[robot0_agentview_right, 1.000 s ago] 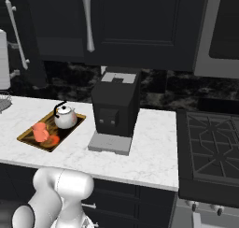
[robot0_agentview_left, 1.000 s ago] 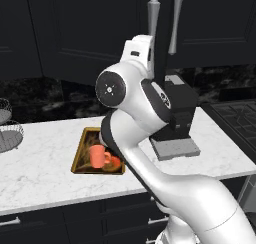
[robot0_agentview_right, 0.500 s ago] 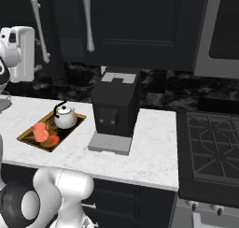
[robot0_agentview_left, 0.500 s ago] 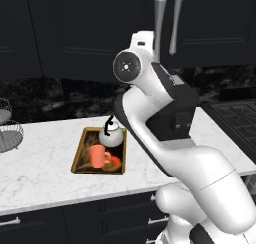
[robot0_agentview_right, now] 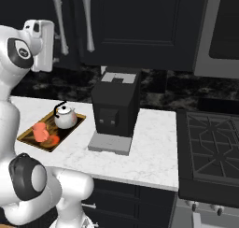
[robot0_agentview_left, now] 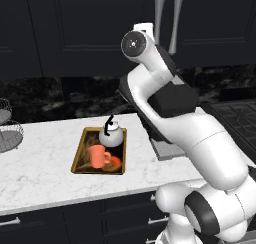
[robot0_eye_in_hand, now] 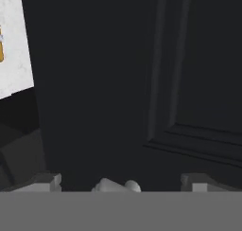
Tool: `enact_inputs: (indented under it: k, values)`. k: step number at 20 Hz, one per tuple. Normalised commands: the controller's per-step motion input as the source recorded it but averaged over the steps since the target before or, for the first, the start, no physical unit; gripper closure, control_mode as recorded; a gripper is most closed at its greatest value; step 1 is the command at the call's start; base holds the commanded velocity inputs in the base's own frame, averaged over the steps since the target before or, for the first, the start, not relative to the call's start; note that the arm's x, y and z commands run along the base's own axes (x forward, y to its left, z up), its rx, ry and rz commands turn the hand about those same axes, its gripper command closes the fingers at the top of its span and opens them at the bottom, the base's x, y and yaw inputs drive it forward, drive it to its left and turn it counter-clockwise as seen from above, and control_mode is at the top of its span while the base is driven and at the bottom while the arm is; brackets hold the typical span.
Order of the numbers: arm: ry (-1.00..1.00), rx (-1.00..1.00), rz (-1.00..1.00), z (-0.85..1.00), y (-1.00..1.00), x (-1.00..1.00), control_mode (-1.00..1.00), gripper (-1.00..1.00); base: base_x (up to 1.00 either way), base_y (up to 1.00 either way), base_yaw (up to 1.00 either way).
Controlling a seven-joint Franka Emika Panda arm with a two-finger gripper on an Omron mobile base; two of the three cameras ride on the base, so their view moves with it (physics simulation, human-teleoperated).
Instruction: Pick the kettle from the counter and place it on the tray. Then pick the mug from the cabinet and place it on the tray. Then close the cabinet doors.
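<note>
Left base view is showing kettle [robot0_agentview_left: 111,136] and mug [robot0_agentview_left: 98,156] sitting on the tray [robot0_agentview_left: 80,152], cabinet doors [robot0_agentview_left: 100,28] not yet flush, jaw state unclear

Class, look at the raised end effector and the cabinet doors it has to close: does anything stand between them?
Nothing visible does. The end effector is up beside the cabinet doors, whose bar handles stand side by side. The kettle and mug sit below on the tray.

kettle [robot0_agentview_left: 112,136] and mug [robot0_agentview_left: 98,157] on tray [robot0_agentview_left: 80,153], tray on counter [robot0_agentview_left: 40,168], left of coffee machine [robot0_agentview_right: 115,106]
</note>
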Motion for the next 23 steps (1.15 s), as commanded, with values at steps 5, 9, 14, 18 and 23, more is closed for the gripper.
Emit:
enact_inputs:
  k: [5,9,14,18,23]
  values:
    - [0.00,-0.08,0.11,-0.40,-0.04,0.73,-1.00,-1.00,0.00,0.00,0.00]
    - [0.00,-0.08,0.14,-0.42,0.00,0.56,-1.00,-1.00,0.00,0.00,0.00]
    - [0.04,-0.06,0.16,-0.41,0.00,0.51,-1.00,-1.00,0.00,0.00,0.00]
    - [0.03,-0.05,0.18,-0.48,0.03,0.16,-1.00,-1.00,0.00,0.00,0.00]
    - [0.00,-0.04,0.16,-0.38,0.04,0.22,-1.00,-1.00,0.00,0.00,0.00]
